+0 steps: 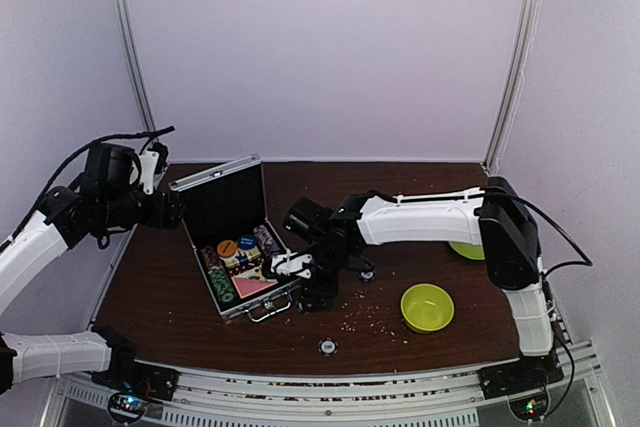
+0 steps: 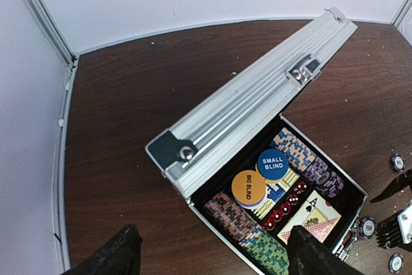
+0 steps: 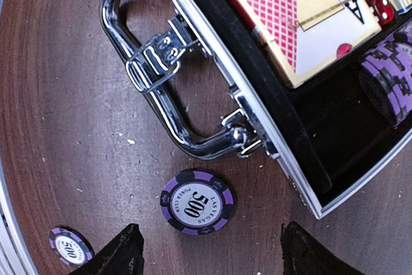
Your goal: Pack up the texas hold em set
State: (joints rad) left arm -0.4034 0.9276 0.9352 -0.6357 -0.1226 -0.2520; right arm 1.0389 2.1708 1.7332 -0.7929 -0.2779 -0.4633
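The silver case (image 1: 262, 305) lies open on the brown table with its lid (image 2: 257, 94) raised. Inside are rows of striped chips (image 2: 235, 217), an orange button (image 2: 248, 187), a blue button (image 2: 272, 163), red dice and a card deck (image 3: 296, 11). My left gripper (image 1: 170, 209) hovers open by the lid's left edge, with nothing between its fingers (image 2: 116, 254). My right gripper (image 1: 318, 292) is open and low in front of the case's metal handle (image 3: 161, 94). A loose purple chip (image 3: 197, 201) lies flat on the table between its fingers (image 3: 119, 252).
Another purple chip (image 3: 71, 246) lies near the table's front edge, and more loose chips (image 2: 398, 161) sit to the right of the case. A lime-green bowl (image 1: 427, 307) stands front right. A lime-green plate (image 1: 466, 249) shows partly behind the right arm. Crumbs dot the table.
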